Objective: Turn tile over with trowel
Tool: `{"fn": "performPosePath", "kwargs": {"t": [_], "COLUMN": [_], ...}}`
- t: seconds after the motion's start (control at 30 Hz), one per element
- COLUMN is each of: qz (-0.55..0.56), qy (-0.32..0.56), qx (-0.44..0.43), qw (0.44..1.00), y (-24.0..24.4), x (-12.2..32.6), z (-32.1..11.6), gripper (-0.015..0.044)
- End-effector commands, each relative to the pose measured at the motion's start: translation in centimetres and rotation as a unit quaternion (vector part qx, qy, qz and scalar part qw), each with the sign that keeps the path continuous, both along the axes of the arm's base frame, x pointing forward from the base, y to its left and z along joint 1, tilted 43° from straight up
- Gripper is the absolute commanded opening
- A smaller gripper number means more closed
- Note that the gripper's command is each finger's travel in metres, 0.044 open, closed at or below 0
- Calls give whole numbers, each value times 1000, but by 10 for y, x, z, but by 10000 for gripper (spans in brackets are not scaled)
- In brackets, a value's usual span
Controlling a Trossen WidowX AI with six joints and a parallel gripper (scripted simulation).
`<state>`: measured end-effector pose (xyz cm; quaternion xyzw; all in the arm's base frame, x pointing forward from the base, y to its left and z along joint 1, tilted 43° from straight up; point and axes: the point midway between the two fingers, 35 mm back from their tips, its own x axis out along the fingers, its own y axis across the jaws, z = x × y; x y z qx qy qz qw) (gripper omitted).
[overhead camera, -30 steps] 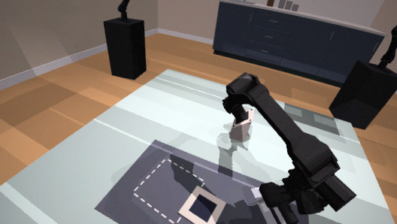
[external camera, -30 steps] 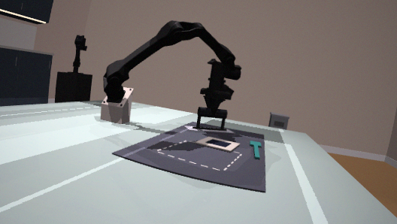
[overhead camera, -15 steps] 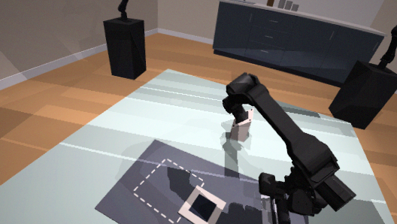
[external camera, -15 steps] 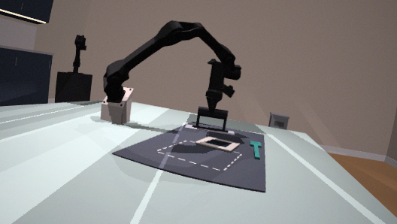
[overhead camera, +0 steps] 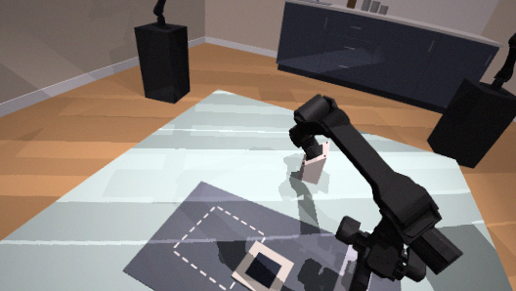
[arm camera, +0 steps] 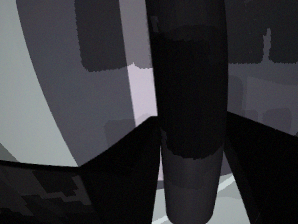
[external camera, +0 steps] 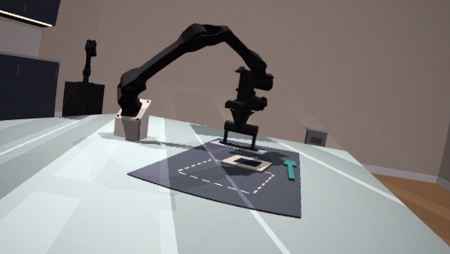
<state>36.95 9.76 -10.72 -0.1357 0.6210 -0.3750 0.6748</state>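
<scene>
Over mat [overhead camera: 161,256] [external camera: 279,204] near its arm-side edge, fingers [overhead camera: 376,261] [external camera: 241,124] stand partway open, clamped on dark handle of trowel [overhead camera: 346,266] [external camera: 248,129] [arm camera: 190,95]. Pale blade sits low, near tile [overhead camera: 284,266] [external camera: 262,166], marked face up, overlapping dashed outline [overhead camera: 175,251] [external camera: 219,184]. Teal tool [external camera: 291,171] lies apart, near mat's side edge. I see room across outline's far side and counter [overhead camera: 98,210] [external camera: 77,192] beyond.

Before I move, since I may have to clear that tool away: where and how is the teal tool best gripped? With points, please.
Probably by the narrow shaft of the teal tool [external camera: 291,174], from above, jaws closing across its long sides. It lies flat on the mat [overhead camera: 151,259] [external camera: 204,187] [arm camera: 55,90], and its head is wider. The jaws are shut on something, so they need emptying first.
</scene>
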Motion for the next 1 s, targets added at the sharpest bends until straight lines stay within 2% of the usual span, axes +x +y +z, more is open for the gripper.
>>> {"fn": "performPosePath", "kwargs": {"t": [0.0, 0.13, 0.17, 0.77, 0.97], "qz": [-9, -9, -9, -9, -17], "qy": [-9, -9, -9, -9, -16], "qx": [0, 0, 0, 0, -1], "qw": [1000, 1000, 1000, 1000, 1000], "y": [0, 0, 0, 0, 30], "x": [0, 0, 0, 0, 0], "z": [0, 0, 0, 0, 34], "gripper": [156, 261, 270, 270, 270]}}
